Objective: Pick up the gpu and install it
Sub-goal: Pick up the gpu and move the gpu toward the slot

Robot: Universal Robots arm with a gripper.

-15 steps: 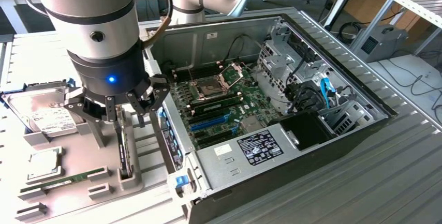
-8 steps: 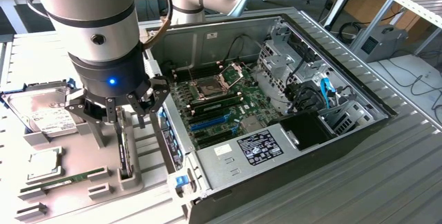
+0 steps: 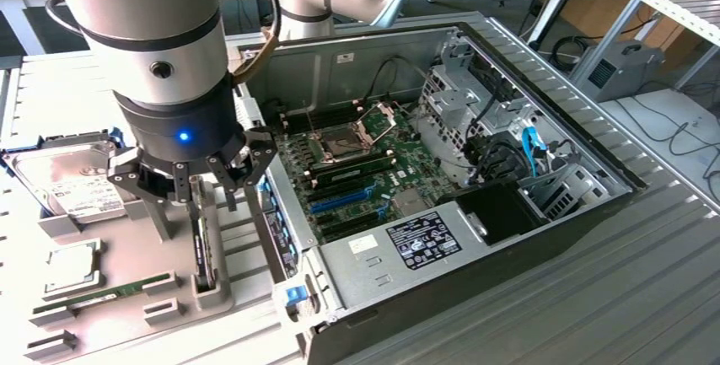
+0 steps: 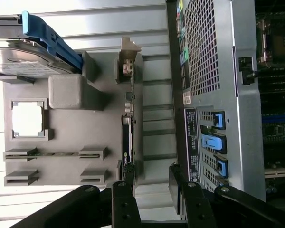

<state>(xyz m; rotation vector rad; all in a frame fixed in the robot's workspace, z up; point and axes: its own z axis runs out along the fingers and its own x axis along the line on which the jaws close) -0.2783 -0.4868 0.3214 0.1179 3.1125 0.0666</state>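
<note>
The gpu (image 3: 204,245) stands on its edge in a slot of the grey holder tray (image 3: 135,247), beside the open computer case (image 3: 529,213). In the wrist view the gpu (image 4: 128,133) appears as a thin dark card with a silver bracket at its far end. My gripper (image 3: 207,193) hangs just above the card's top edge, open, with nothing between its fingers. In the wrist view my gripper (image 4: 150,192) has one finger (image 4: 124,202) over the card's near end and the other toward the case. The motherboard (image 3: 360,163) lies exposed inside, with blue expansion slots (image 3: 337,201).
On the holder tray sit a hard drive (image 3: 70,181) with a blue frame (image 4: 50,38), a CPU (image 3: 72,267) and a RAM stick (image 3: 113,291). The case's rear wall (image 4: 213,95) stands close beside the gpu. The power supply (image 3: 416,238) sits at the case's near end.
</note>
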